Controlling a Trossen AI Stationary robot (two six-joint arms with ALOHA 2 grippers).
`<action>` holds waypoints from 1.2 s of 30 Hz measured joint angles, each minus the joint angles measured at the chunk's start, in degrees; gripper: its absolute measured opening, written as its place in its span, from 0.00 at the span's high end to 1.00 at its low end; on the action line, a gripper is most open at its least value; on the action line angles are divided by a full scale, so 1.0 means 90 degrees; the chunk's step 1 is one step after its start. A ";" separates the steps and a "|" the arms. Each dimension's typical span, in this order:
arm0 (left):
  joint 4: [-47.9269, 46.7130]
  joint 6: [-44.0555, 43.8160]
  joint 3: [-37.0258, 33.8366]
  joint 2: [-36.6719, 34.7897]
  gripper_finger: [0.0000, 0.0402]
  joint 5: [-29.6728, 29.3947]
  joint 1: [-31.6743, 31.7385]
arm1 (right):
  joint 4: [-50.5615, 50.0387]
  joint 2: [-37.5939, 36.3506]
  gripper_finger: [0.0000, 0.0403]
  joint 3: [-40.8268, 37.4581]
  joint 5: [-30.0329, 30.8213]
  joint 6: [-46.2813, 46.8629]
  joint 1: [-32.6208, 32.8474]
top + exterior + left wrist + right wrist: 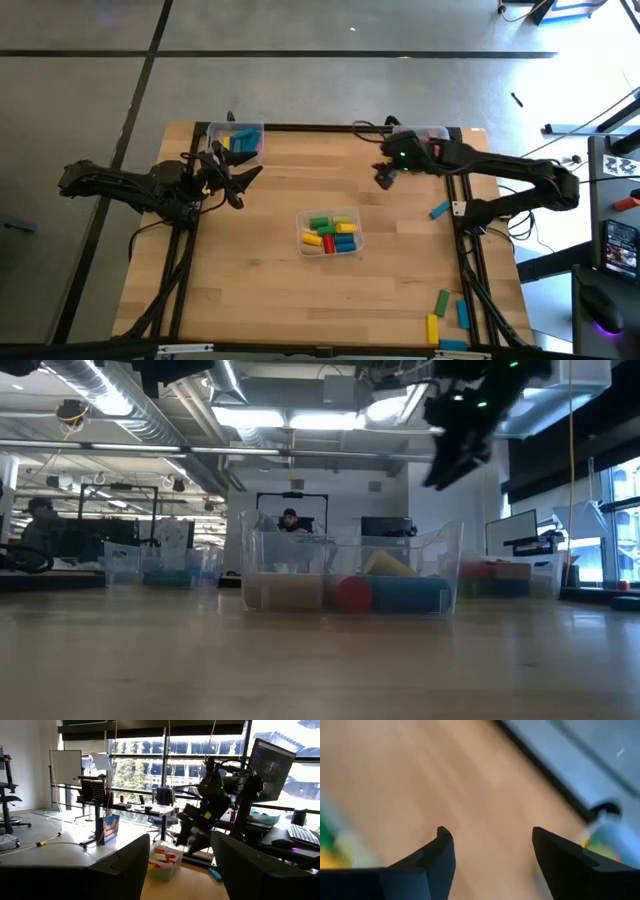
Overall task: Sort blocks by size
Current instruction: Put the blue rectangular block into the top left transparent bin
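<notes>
Now | small painted wooden blocks (pixel 331 234) fill the clear plastic bin (pixel 303 243) mid-surface, strays at right edge | left gripper (pixel 237 180) and right gripper (pixel 385 176) jaws wide, empty | blocks likely light, stiff, slick; pinch flat sides

Clear bins (pixel 331 249) on wooden table (pixel 260 280)

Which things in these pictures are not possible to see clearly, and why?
- Far right bin, high view: contents hidden under the right arm.
- Centre bin, low view: blocks blurred behind its clear wall; sizes unclear.
- Loose blocks near the table's right edge, high view: too small to tell shapes.
- Right wrist view: motion blur smears everything beyond the fingers.
</notes>
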 joint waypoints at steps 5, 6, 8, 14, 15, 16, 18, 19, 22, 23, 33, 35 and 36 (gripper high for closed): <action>-0.0005 0.0008 0.0000 0.0000 0.48 0.0000 0.0000 | -0.1506 -0.0379 0.37 -0.0002 -0.0492 0.0233 0.0002; -0.0007 0.0035 0.0000 0.0000 0.48 0.0000 0.0000 | -0.1740 -0.0403 0.37 -0.0002 -0.0516 0.0395 0.0002; -0.0007 0.0080 0.0000 0.0000 0.48 0.0000 0.0000 | -0.2153 -0.0409 0.37 -0.0002 -0.0576 0.0892 0.0002; -0.0002 0.0052 0.0000 0.0000 0.48 0.0000 0.0000 | -0.2822 -0.0405 0.37 -0.0065 -0.0628 0.1809 0.0002; -0.0002 0.0051 0.0000 0.0000 0.48 0.0000 0.0000 | -0.2927 -0.0402 0.37 -0.0103 -0.0626 0.1896 0.0002; -0.0002 0.0050 0.0000 0.0000 0.48 0.0000 0.0000 | -0.2995 -0.0402 0.37 -0.0164 -0.0624 0.1977 0.0002; -0.0002 0.0018 0.0000 0.0000 0.48 0.0000 0.0000 | -0.3086 -0.0402 0.37 -0.0355 -0.0624 0.1996 0.0002; 0.0006 0.0017 0.0000 0.0000 0.48 0.0000 0.0000 | -0.3091 -0.0398 0.37 -0.0474 -0.0624 0.1999 0.0002; 0.0015 0.0007 0.0000 0.0000 0.48 0.0000 0.0000 | -0.3067 -0.0398 0.37 -0.0789 -0.0685 0.2166 0.0002; 0.0012 0.0008 0.0000 0.0000 0.48 0.0000 0.0000 | -0.3053 -0.0398 0.37 -0.0893 -0.0793 0.2203 0.0002; 0.0031 0.0145 0.0000 0.0000 0.48 0.0000 0.0000 | -0.2695 -0.0132 0.50 -0.1333 -0.0363 0.2266 0.0000; 0.0049 0.0168 0.0000 0.0000 0.48 0.0000 0.0009 | -0.2619 0.0019 0.55 -0.1333 -0.0328 0.2237 0.0000; 0.0067 0.0166 0.0002 0.0000 0.48 0.0000 0.0012 | -0.2622 0.0095 0.57 -0.1333 -0.0326 0.2194 0.0000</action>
